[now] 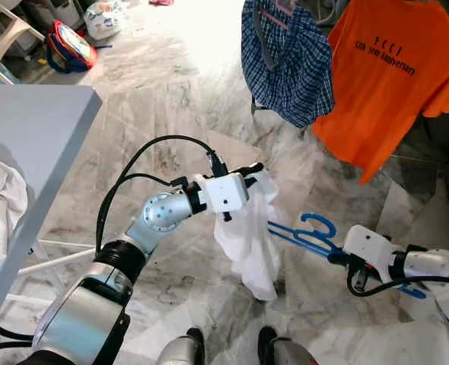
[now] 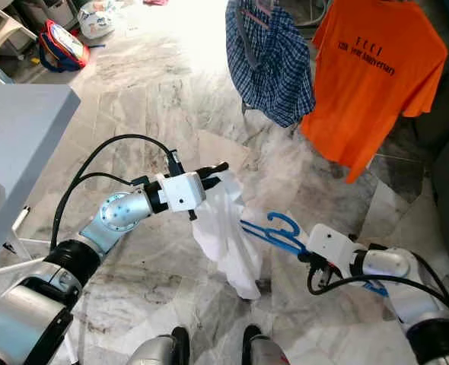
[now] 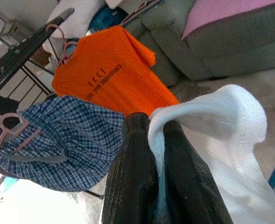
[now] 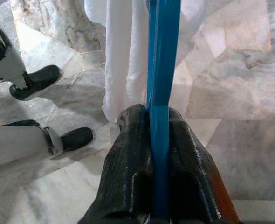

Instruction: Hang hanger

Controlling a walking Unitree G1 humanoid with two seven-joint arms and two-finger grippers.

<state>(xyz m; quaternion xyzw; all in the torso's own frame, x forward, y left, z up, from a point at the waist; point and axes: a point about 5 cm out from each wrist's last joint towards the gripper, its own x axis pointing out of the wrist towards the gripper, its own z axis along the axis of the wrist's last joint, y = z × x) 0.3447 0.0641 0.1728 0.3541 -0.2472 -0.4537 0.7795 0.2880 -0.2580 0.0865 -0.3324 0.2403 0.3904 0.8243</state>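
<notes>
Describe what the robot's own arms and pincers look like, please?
Both arms are silver metal with black bands at the joints and white box-shaped wrists. Loose black cables loop along the left arm and the right arm. Each one ends in two long, glossy black fingers, thick and rounded at the tip.

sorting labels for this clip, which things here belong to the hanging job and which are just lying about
In the job:
- blue plastic hanger, clamped in the right gripper
- white cloth garment, pinched by the left gripper
- dark clothes rack

Lying about:
- orange printed t-shirt, already hung
- blue checked shirt, already hung
- grey table
- red and blue bag
</notes>
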